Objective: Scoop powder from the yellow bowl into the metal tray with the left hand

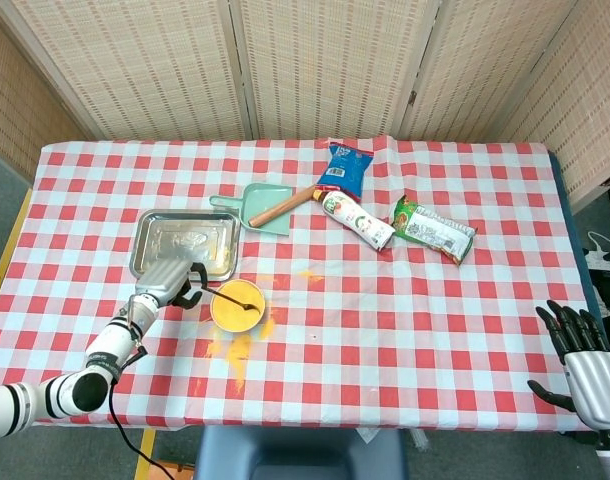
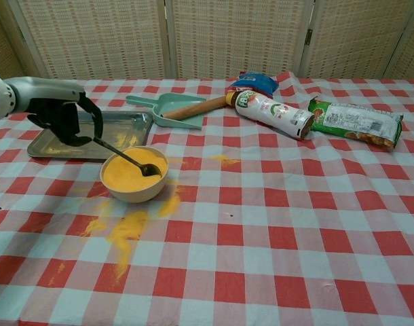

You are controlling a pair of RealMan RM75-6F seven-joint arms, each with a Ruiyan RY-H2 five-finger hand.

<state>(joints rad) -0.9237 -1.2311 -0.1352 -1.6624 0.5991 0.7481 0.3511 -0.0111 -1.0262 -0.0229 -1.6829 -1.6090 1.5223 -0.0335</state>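
The yellow bowl [image 2: 134, 175] of orange powder stands just right of the metal tray [image 2: 41, 146]. A dark spoon [image 2: 125, 155] lies with its scoop in the powder and its handle leaning over the bowl's left rim. My left hand [image 2: 63, 117] hovers over the tray's front edge, left of the bowl. Its fingers are loosely curved and apart, and the handle's end lies free just beside them. In the head view the left hand [image 1: 169, 285] sits at the tray's front edge. My right hand [image 1: 582, 362] rests off the table's right front corner with fingers spread, holding nothing.
Orange powder is spilled on the cloth [image 2: 125, 227] in front of the bowl, with a smaller patch [image 2: 222, 160] to its right. Behind stand a teal dustpan [image 2: 167, 109] with a wooden rod lying on it, a lying bottle [image 2: 273, 113], a blue bag [image 2: 254, 83] and a green packet [image 2: 356, 122].
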